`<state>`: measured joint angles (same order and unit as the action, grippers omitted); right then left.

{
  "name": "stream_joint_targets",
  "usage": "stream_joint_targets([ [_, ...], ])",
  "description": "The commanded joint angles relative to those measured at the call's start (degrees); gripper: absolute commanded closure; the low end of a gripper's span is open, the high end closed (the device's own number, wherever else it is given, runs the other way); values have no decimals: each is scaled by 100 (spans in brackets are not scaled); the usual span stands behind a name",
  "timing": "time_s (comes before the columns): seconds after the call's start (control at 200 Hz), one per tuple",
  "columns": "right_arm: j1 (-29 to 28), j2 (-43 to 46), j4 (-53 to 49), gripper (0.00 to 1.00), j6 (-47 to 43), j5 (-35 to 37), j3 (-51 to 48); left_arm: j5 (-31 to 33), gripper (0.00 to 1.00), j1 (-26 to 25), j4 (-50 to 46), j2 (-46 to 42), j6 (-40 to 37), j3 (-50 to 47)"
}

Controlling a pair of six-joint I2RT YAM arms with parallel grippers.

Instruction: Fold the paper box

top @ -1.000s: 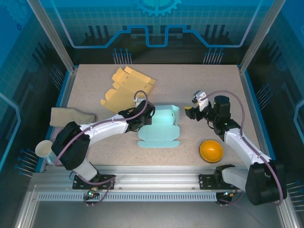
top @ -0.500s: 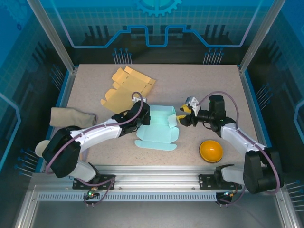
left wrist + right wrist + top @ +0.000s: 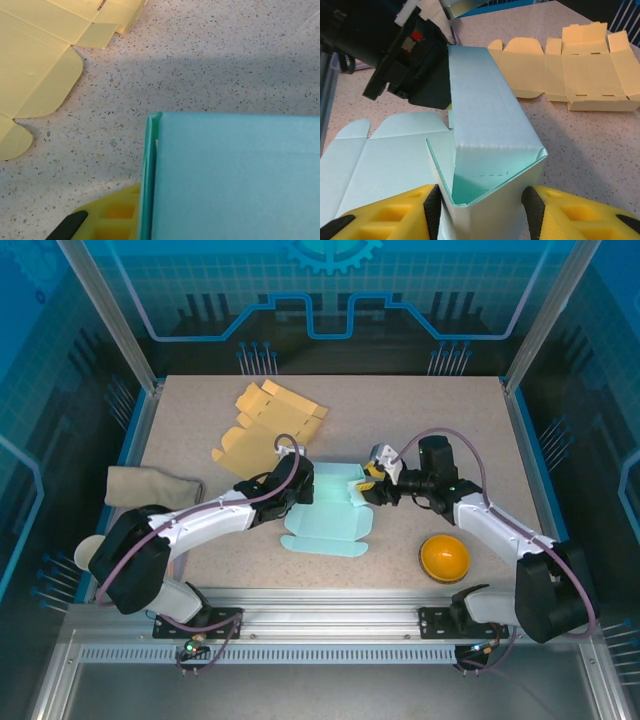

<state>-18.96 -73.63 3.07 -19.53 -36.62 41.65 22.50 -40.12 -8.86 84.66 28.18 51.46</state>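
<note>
Paper box (image 3: 325, 530) is sitting mid-table in the top view, light blue and half built: one long wall is up and the lid flaps lie flat toward the near edge. The left gripper (image 3: 303, 483) is at its left end and the right gripper (image 3: 366, 490) at its right end. A flat yellow box blank (image 3: 262, 425) lies behind, well apart, and an orange bowl (image 3: 444, 556) sits off to the right. From the left wrist, the raised blue wall runs straight down beside one yellow finger (image 3: 112, 220). The jaws look nearly together, so I'd say it's pinching that wall to keep it upright. From the right wrist, the yellow fingers (image 3: 385, 215) stand apart on either side of the box's folded-up corner, with the black pads right at the paper. I can't tell if they're actually pressing on it. My read is we're at the corner-forming step. The next move probably calls for a gentle squeeze to crease that end and tuck the flap in, without crushing the thin paper, while the left side holds steady.
</note>
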Motion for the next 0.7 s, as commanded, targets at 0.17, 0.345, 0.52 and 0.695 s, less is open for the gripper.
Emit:
stream_joint_targets([
  [0.17,-863,-124,702,54,695,1822,144,-6,87,-115,153,-196,327,143],
  [0.345,-1399,-344,882,58,886,3167,256,194,87,-222,-108,-111,609,308],
  [0.52,-1622,-462,1390,62,1293,4346,165,221,87,-260,-252,-114,844,338],
  [0.695,-1838,-641,1516,65,1266,5454,186,184,87,-329,-339,-113,967,338],
])
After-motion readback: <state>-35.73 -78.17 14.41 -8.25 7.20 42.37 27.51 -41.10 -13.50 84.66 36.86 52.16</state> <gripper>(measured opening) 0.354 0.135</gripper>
